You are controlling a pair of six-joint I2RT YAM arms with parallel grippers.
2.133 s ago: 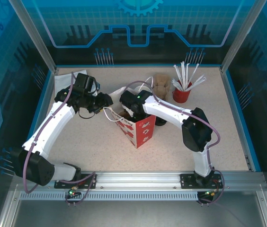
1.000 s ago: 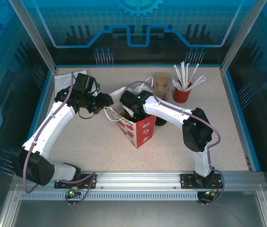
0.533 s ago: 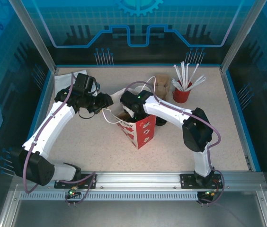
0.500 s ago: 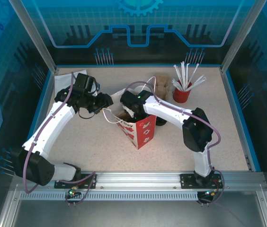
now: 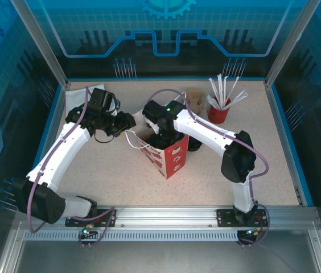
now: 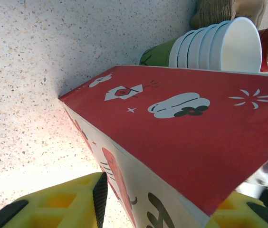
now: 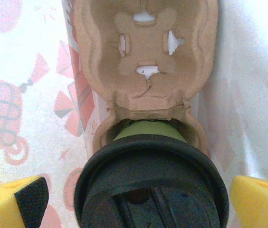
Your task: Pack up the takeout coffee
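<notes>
Right end effector [image 7: 138, 198] released, straddling takeout coffee [image 7: 148, 159] seated in carrier [image 7: 143, 57]; left end effector [image 6: 157, 209] at bag [image 6: 181, 123], grip indeterminable.

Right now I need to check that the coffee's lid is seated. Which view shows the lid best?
Right wrist: the black lid sits close up between the yellow fingertips, on the green cup in the brown carrier. In top external the right arm covers the bag's mouth; left wrist gives the bag's red outer wall.

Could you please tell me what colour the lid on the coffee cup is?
The lid is black, and the right wrist view shows it best.
</notes>
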